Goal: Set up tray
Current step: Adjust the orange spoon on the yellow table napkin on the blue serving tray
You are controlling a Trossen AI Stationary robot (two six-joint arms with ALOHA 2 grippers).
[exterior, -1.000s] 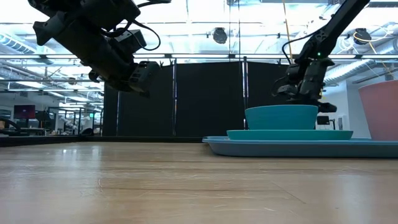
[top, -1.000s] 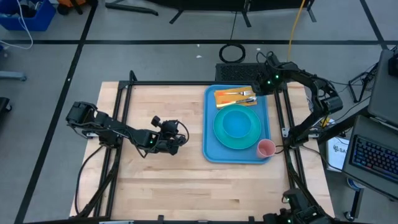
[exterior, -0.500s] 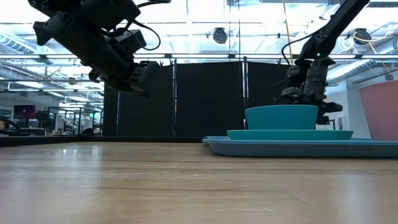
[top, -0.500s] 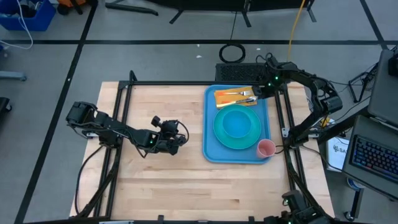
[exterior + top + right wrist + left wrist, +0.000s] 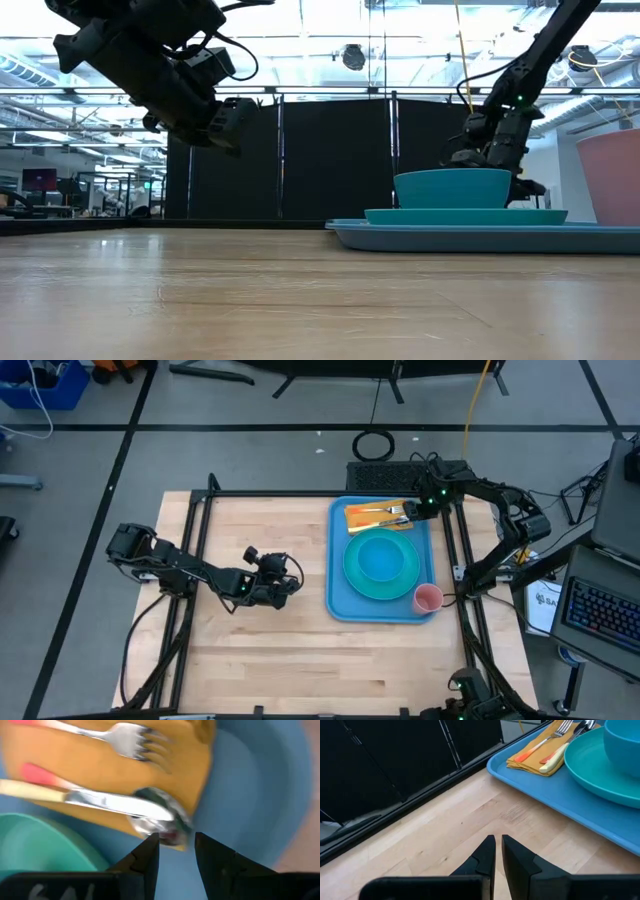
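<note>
Right now the right hand (image 5: 412,511), fingers parted w/ nothing between, hangs just over the spoon bowl (image 5: 159,819) on the yellow-orange napkin (image 5: 372,516) at the far end of the large blue plastic tray (image 5: 339,575). Spoon's handle runs sideways away from it across the napkin. Left hand (image 5: 291,588), nearly shut & empty, waits mid-bench (image 5: 250,650), so the right is much nearer.

— What can't you make out at the low view's right edge?
— The tall pink plastic cup (image 5: 610,178) is cut off there.
— And past the right arm's fingers?
— You get a blurred silver spoon bowl (image 5: 159,821) on the yellow-orange cloth napkin (image 5: 115,775), its handle partly hidden by the knife.
</note>
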